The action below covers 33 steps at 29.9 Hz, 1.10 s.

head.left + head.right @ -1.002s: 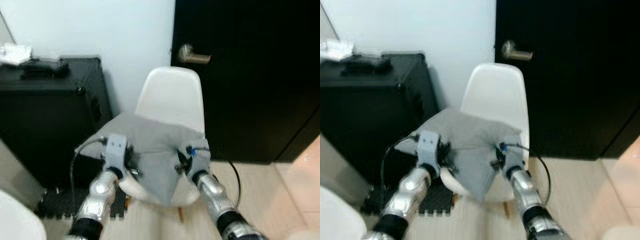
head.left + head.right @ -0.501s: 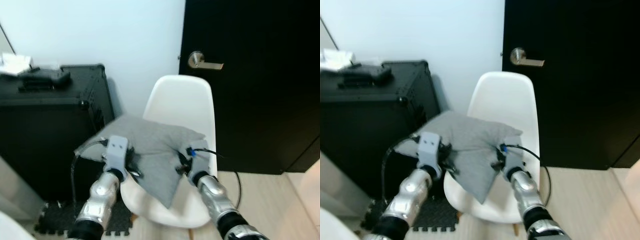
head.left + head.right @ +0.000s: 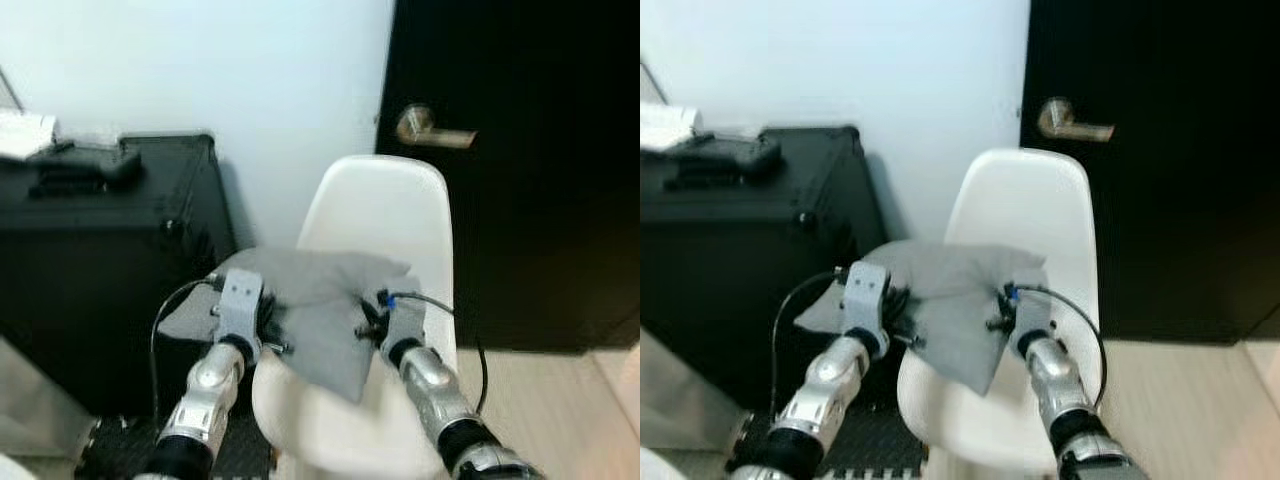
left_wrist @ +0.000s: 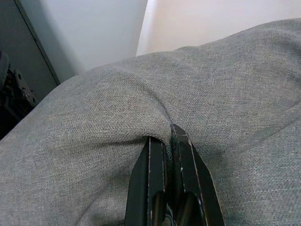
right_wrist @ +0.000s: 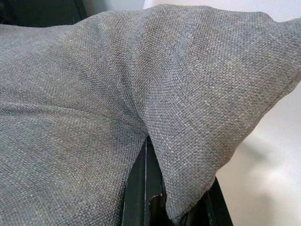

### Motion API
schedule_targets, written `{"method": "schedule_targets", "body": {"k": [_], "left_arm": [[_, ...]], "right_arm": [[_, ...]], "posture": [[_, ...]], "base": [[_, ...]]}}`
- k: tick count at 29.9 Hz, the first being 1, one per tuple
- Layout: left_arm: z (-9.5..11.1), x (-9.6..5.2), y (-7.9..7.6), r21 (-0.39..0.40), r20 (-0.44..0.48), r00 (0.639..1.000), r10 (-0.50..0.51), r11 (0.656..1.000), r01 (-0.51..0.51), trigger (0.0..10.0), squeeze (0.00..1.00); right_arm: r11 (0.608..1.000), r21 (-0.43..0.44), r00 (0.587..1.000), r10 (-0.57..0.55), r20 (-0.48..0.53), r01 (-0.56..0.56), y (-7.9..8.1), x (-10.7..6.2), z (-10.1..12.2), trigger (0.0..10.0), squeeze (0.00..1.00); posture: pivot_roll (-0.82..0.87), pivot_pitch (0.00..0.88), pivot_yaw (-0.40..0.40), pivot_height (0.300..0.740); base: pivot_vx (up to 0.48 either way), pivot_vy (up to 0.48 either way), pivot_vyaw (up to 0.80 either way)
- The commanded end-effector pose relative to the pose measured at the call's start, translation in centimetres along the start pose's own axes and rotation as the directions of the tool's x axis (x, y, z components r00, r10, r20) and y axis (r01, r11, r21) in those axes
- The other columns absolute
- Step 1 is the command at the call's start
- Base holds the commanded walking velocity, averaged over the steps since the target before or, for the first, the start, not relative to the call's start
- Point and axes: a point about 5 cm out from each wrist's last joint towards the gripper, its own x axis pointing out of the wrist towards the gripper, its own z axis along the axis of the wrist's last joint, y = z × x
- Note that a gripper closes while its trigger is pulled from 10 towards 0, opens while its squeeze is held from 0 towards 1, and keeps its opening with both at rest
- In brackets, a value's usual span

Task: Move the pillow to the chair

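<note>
Grey pillow (image 3: 315,310) hangs over the white chair (image 3: 385,225) seat, pinched between my left end effector (image 4: 168,136) and right end effector (image 5: 153,146), both clamped on fabric. Black case (image 3: 95,250) left of chair; dark door (image 3: 520,170) behind.

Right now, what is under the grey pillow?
Under the grey pillow is the white chair; its seat shows bare in front. The pillow's left corner overhangs the black case. Whether it rests on the seat is hidden.

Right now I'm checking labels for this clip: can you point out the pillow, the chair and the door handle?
pillow (image 3: 325,320): left eye view, middle of the grey fabric.
chair (image 3: 385,215): left eye view, bare white backrest.
door handle (image 3: 1075,125): right eye view, the metal lever on the black door.
</note>
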Motion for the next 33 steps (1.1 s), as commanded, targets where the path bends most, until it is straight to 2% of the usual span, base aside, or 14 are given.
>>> {"method": "schedule_targets", "body": {"k": [1, 6, 9, 12, 13, 18, 33], "left_arm": [[0.52, -0.12, 1.60, 0.025, 0.022, 0.998, 0.057, 0.998, -0.058, 10.0, 0.00], [0.53, -0.14, 1.71, 0.023, 0.022, 0.998, 0.065, 0.998, -0.065, 10.0, 0.00], [0.36, -0.10, 1.68, 0.043, 0.005, 0.998, 0.057, 0.997, -0.058, 10.0, 0.00], [0.26, -0.12, 1.64, 0.026, 0.002, 0.998, 0.062, 0.998, -0.062, 10.0, 0.00], [0.15, -0.17, 1.69, -0.022, -0.002, 0.997, 0.075, 0.997, -0.075, 10.0, 0.00], [-0.36, -0.43, 1.93, -0.004, -0.029, 0.995, 0.092, 0.996, -0.093, 10.0, 0.00], [0.05, -0.26, 2.29, -0.008, -0.012, 0.994, 0.112, 0.994, -0.112, 10.0, 0.00]], "right_arm": [[0.999, 0.005, 0.999, -0.041, -0.013, 0.041, -0.57, -0.26, -0.39, 10.0, 0.00], [0.999, 0.000, 0.999, -0.043, -0.015, 0.043, -0.65, -0.24, -0.36, 10.0, 0.00], [0.999, 0.000, 0.999, -0.046, -0.013, 0.046, -0.73, -0.22, -0.28, 10.0, 0.00], [0.999, 0.000, 0.999, -0.046, -0.013, 0.046, -0.74, -0.22, -0.28, 10.0, 0.00], [0.999, -0.001, 0.999, -0.046, -0.011, 0.046, -0.74, -0.23, -0.26, 10.0, 0.00], [0.999, 0.001, 0.999, -0.048, -0.008, 0.048, -0.79, -0.29, -0.27, 10.0, 0.00], [0.999, 0.006, 0.999, -0.040, -0.008, 0.040, -0.56, -0.02, -0.02, 10.0, 0.00]], "posture": [[-0.05, 0.000, 0.030, 0.740], [-0.05, 0.000, 0.030, 0.740], [-0.05, 0.000, 0.030, 0.740], [-0.05, 0.000, 0.030, 0.740], [-0.05, 0.000, 0.029, 0.740], [-0.05, 0.000, 0.027, 0.740], [-0.05, 0.000, 0.023, 0.740]], "base": [[0.000, 0.000, 0.00], [0.000, 0.000, 0.00], [0.000, -0.480, 0.00], [0.000, -0.480, 0.00], [0.000, -0.371, 0.00], [0.000, 0.000, 0.00], [0.000, 0.000, 0.00]]}}
